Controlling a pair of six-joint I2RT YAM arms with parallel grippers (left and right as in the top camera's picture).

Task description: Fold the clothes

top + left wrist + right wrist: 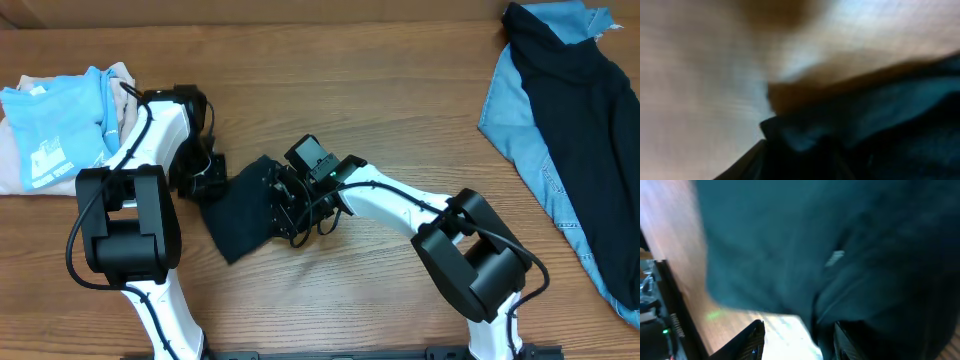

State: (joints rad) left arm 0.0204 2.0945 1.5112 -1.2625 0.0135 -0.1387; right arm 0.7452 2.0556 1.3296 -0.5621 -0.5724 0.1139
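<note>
A light-blue tee (60,125) with white print lay on a beige garment (15,165) at the far left of the wooden worktop (350,90). Just right of that pile, the left arm (125,225) reached away from the near edge. Its left end effector (205,178) sat low at the left edge of the black T-shirt (240,215). The left wrist view was blurred, with dark cloth (865,135) filling its lower right over pale wood. It could not be told whether that end effector was spread, pressed together or pinching the fabric.

The black T-shirt lay in a compact, rumpled bundle at the middle of the worktop, between the two end effectors. The right end effector (290,205) met its right side. From the right wrist, the shirt (790,245) covered nearly the whole view, with a small white mark (835,258) on it. The two dark fingers (754,339) showed apart at the bottom edge, with cloth hanging over and between them. They were not pinching it.

The right arm (470,250) ran back to the near right. At the far right, well apart from the bundle, a blue denim garment (530,150) lay spread with a dark garment (590,130) on top of it.
</note>
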